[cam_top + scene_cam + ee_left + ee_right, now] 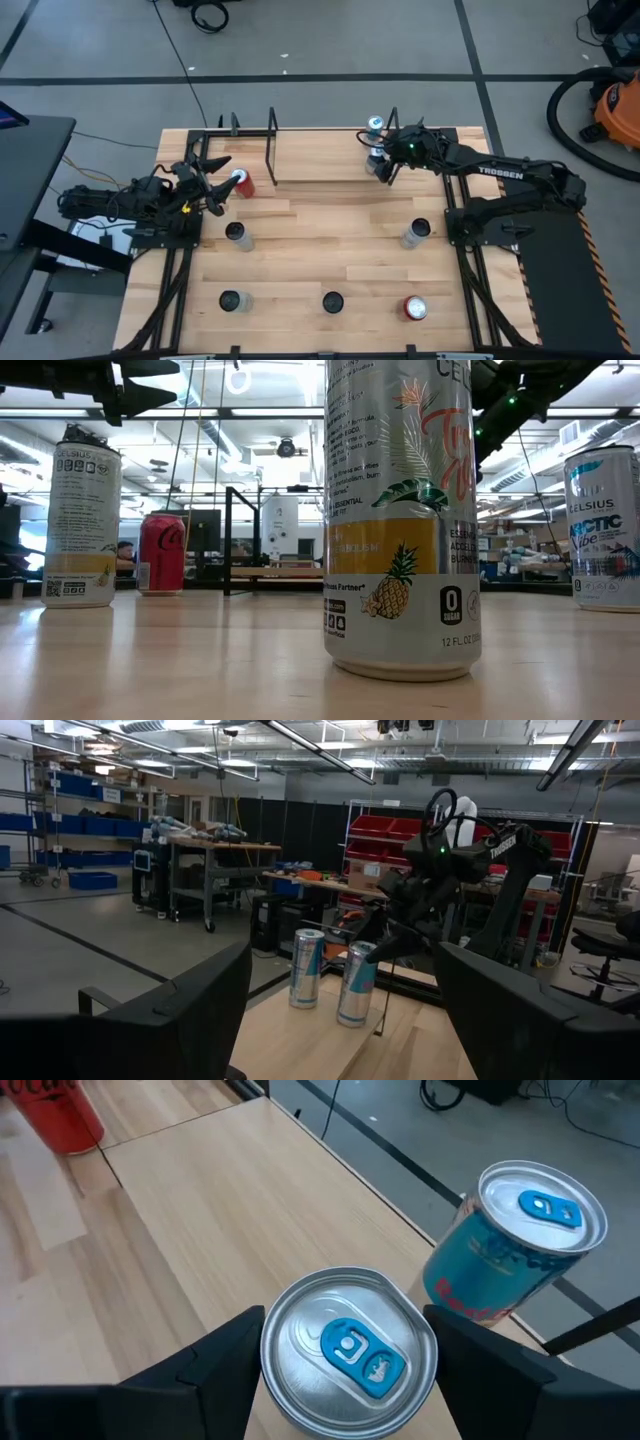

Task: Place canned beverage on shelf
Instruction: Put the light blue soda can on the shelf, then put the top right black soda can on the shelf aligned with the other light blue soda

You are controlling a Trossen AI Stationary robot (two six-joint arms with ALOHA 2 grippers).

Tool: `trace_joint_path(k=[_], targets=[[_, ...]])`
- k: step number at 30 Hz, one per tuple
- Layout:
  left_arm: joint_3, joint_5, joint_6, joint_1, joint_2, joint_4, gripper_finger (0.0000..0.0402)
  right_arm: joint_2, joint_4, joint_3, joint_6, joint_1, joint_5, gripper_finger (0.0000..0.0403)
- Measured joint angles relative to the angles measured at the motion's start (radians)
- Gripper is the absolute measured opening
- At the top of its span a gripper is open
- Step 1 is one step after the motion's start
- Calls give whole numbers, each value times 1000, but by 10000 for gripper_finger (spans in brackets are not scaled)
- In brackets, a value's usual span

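A silver can [348,1352] stands upright on the light-wood shelf [320,160], just beside a blue can [515,1245]

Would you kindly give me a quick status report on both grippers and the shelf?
Right gripper around a silver can on the shelf, beside a blue can. Left gripper open, waiting by the red can. Nothing in the way.

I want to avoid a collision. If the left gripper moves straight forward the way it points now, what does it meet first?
Probably the two slim cans standing together beside the right gripper. The left gripper points across bare wood towards them, though depth is uncertain.
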Motion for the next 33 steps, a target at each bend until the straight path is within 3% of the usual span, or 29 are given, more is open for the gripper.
trace_joint_path(k=[23, 27, 33], targets=[[0, 0, 0, 0, 0, 0, 316, -3, 80, -1, -115, -2, 2, 323], [0, 0, 0, 0, 0, 0, 316, -28, 49, 48, -128, -2, 1, 323], [0, 0, 0, 0, 0, -9, 316, -101, -33, 150, -66, 15, -131, 322]])
